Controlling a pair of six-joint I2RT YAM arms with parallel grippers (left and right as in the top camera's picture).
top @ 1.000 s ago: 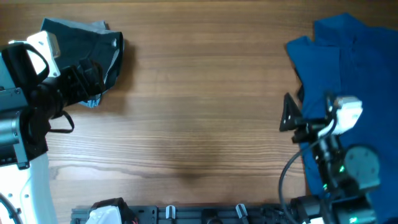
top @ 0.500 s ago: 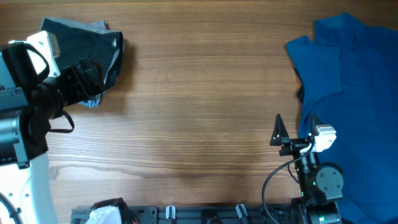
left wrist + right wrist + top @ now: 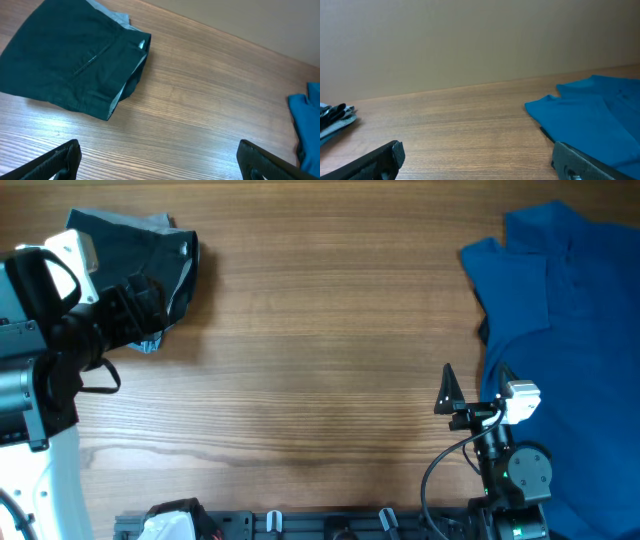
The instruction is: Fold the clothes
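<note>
A folded dark green garment (image 3: 130, 245) lies at the table's far left; it also shows in the left wrist view (image 3: 70, 65). A blue shirt (image 3: 565, 310) lies spread and unfolded at the right, and shows in the right wrist view (image 3: 590, 120) and at the edge of the left wrist view (image 3: 307, 120). My left gripper (image 3: 150, 305) is open and empty, high above the near edge of the green garment (image 3: 160, 165). My right gripper (image 3: 475, 395) is open and empty, low near the table's front, at the blue shirt's left edge (image 3: 477, 162).
A dark rail with clips (image 3: 330, 525) runs along the front edge, with a white object (image 3: 170, 522) at its left. Bare wood table (image 3: 320, 350) lies between the two garments. A beige wall (image 3: 470, 40) stands behind the table.
My right arm drew back toward the front edge, away from the blue shirt, then stopped. The left arm and both garments have not moved.
</note>
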